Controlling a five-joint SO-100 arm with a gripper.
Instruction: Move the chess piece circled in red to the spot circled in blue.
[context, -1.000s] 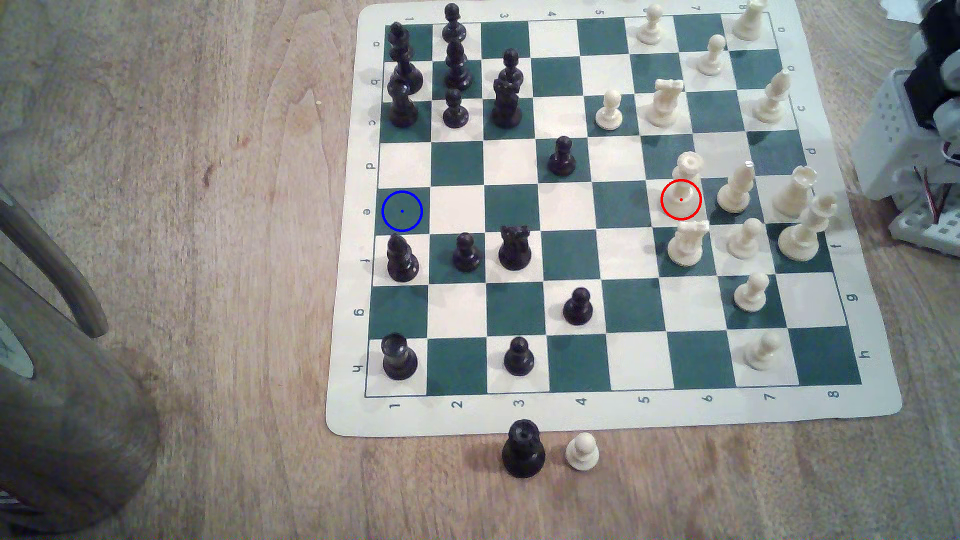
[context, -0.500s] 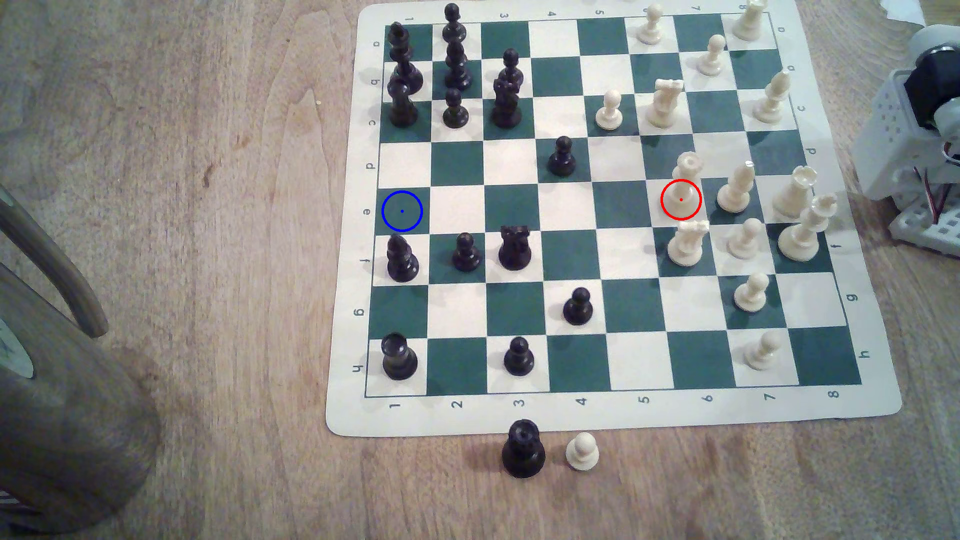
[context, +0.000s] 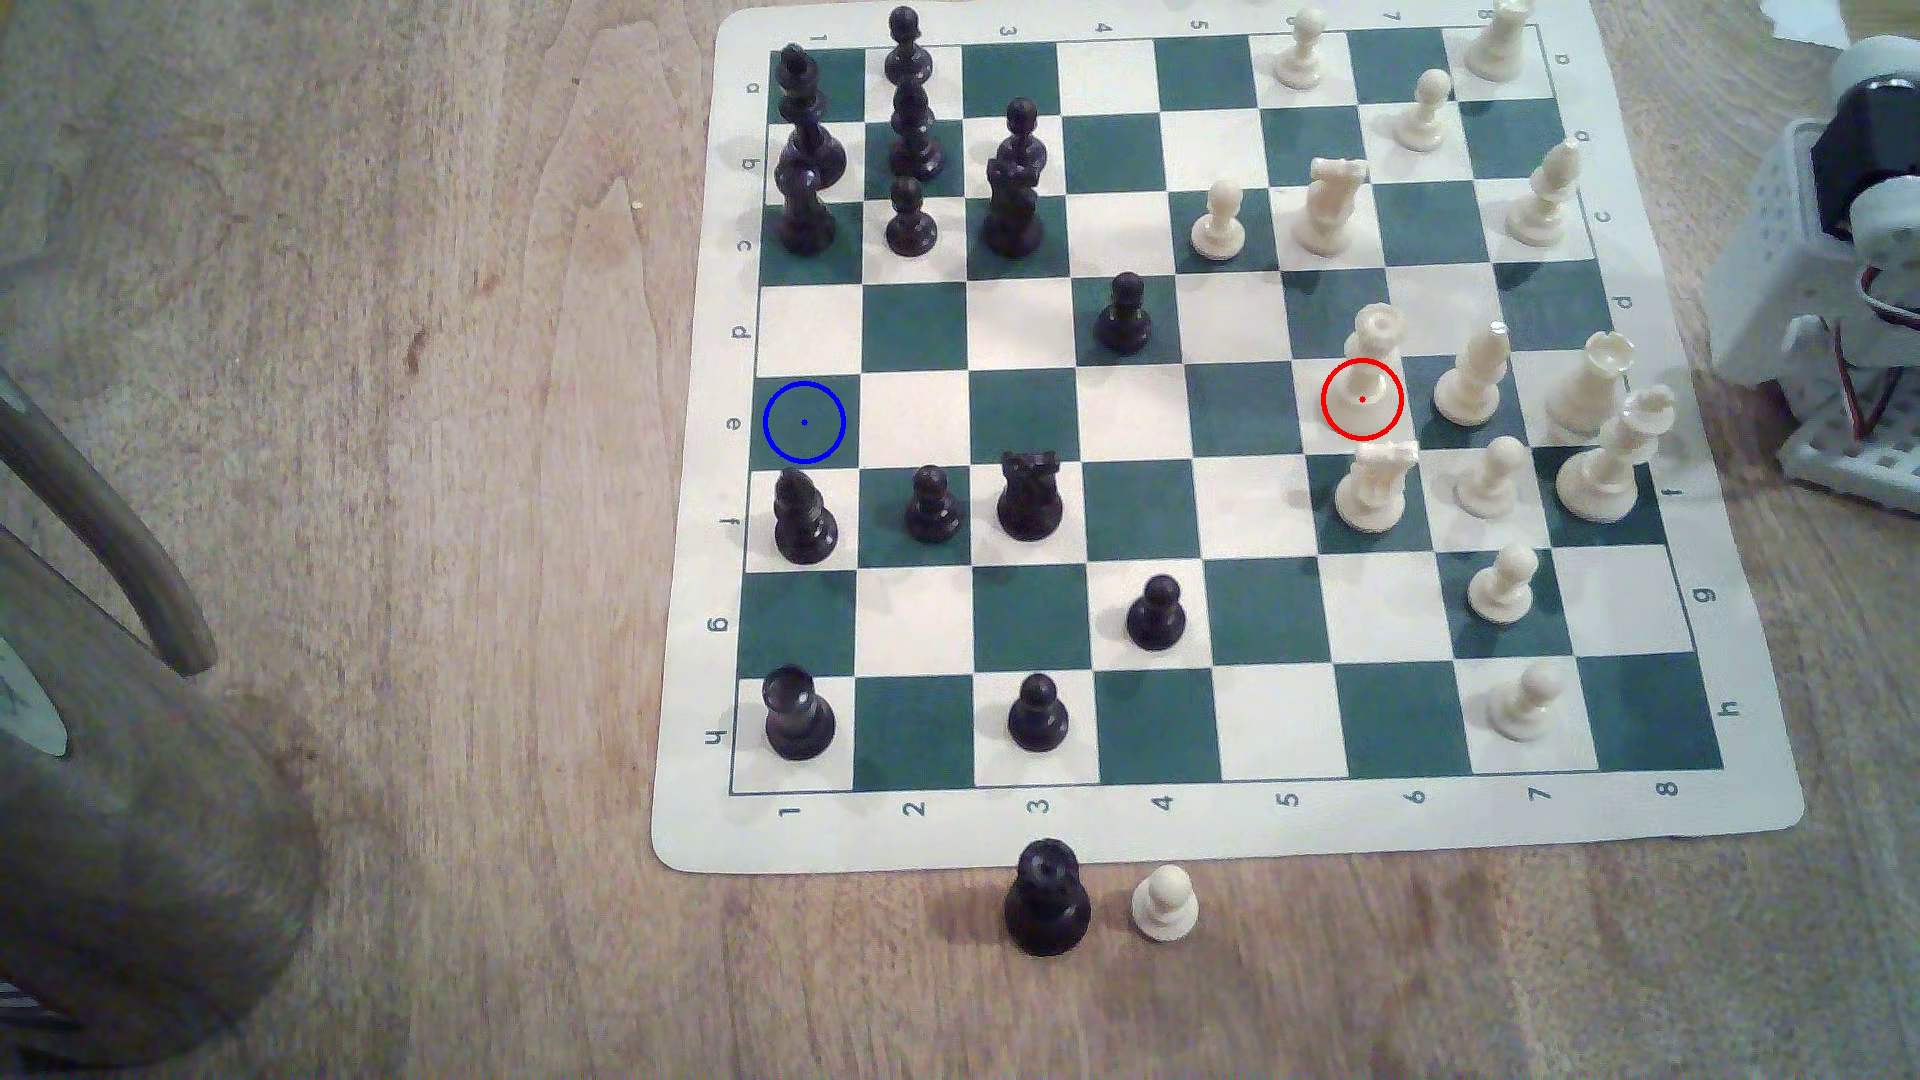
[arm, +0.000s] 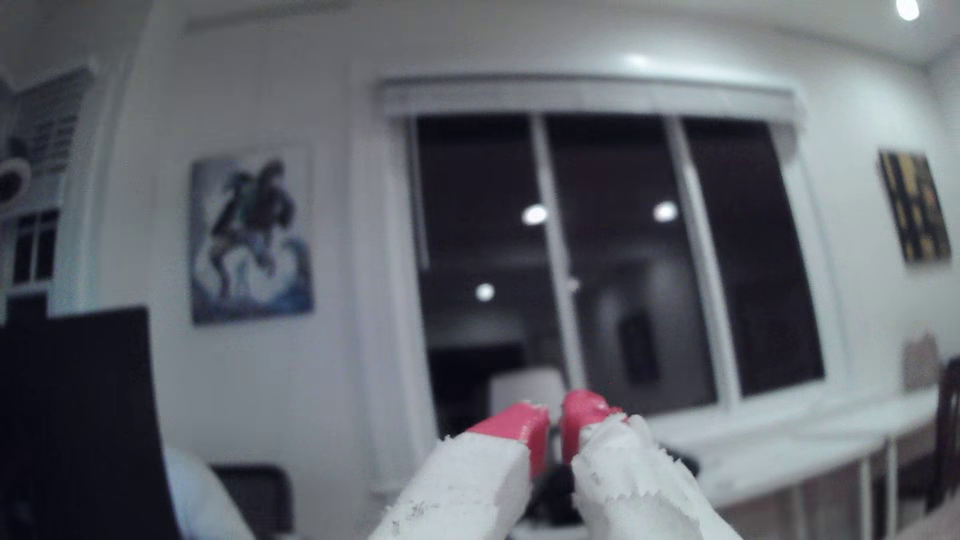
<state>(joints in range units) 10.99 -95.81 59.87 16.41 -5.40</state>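
Observation:
The chess piece circled in red (context: 1369, 366) is a cream piece with a notched cup crown, standing upright on a white square at the exterior view's right side of the board. The spot circled in blue (context: 804, 422) is a bare dark green square on the board's left column, in the same row. The arm's white base (context: 1839, 312) sits off the board at the exterior view's right edge, well apart from the piece. In the wrist view my gripper (arm: 556, 415) points up at a room wall and window, its red-tipped fingers (arm: 519, 423) close together with nothing between them.
Cream pieces crowd the circled piece: a knight (context: 1374, 488) just in front, a bishop (context: 1473, 376) to its right. Black pieces (context: 805, 519) flank the blue spot. A black rook (context: 1047, 898) and a cream pawn (context: 1165, 903) stand off the chessboard (context: 1226, 831). A brown object (context: 125, 831) sits at the left.
The arm's upper part at the exterior view's right edge has turned and shifted slightly. No piece on the board has moved.

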